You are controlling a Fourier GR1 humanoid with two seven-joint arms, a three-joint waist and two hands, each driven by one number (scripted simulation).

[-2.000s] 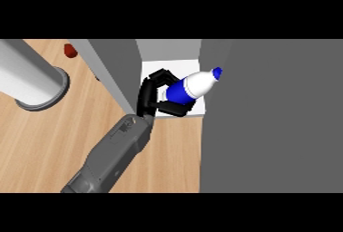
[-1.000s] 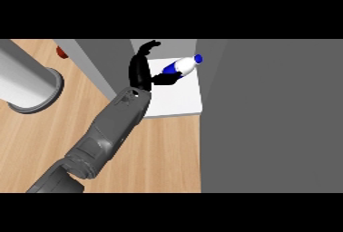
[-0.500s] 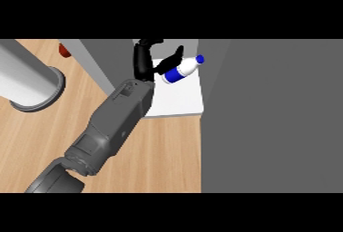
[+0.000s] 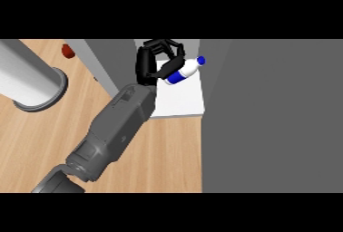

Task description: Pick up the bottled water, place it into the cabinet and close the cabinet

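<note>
1. The cabinet stands open, its white shelf floor bare toward the front edge.
2. The bottled water lies tilted at the back of that shelf, blue cap pointing toward the grey cabinet door.
3. The right hand reaches into the cabinet, fingers curled; its thumb touches the bottle's blue label.
4. A grey cylinder stands on the wooden counter.

Even, flat, shadowless light over the wooden counter; no glare, blur or edge distortion.
</note>
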